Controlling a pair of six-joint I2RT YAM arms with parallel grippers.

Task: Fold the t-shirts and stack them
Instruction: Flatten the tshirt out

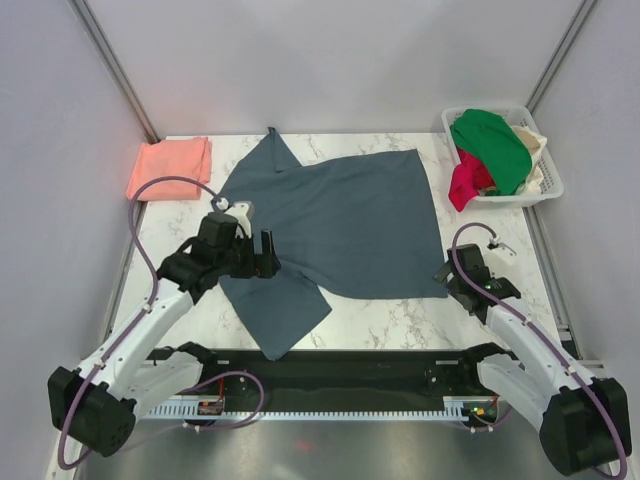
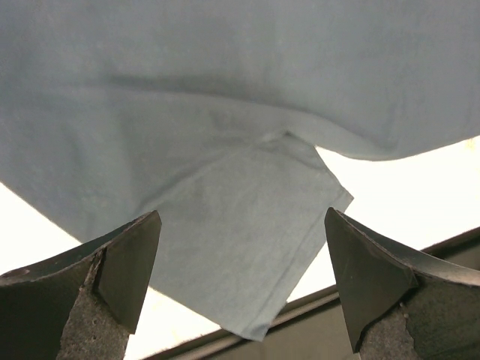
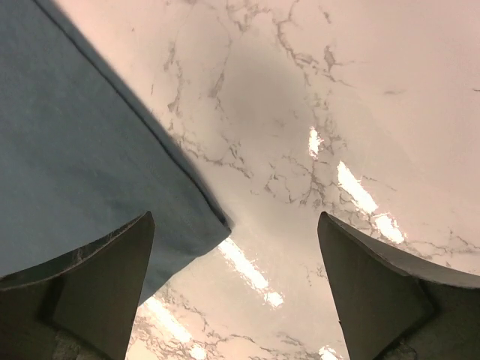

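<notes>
Cloth first: your slate-blue t-shirt (image 1: 350, 225) lies spread across the middle of the marble table (image 1: 400, 322), unfolded. Its body is a broad, nearly square sheet. One narrow point reaches toward the far edge, and a long flap runs down toward the near edge on the left side.

Your salmon-pink t-shirt (image 1: 168, 168) sits folded at the far left corner of the table. It is just beside the blue shirt's far point, and you can see from above that the two don't touch.

Your left gripper (image 1: 268, 258) is over the left side of the blue shirt, where the flap meets the body. Its jaws stand wide apart with nothing between them but cloth lying below. In the left wrist view a sleeve (image 2: 251, 247) lies flat between the two fingers, its hemmed end toward the table's near edge.

Your right gripper (image 1: 447, 278) is at the shirt's near right corner (image 3: 214, 217), and its jaws are spread wide too, clamped on nothing. From the right wrist camera you see that corner lying flat on the marble — closer to the finger on the left of that view, with bare table in front of the other.

At the far right a white basket (image 1: 548, 190) holds a green garment (image 1: 492, 148), a red garment (image 1: 465, 185) and a cream garment (image 1: 537, 160), well apart from both shirts.
</notes>
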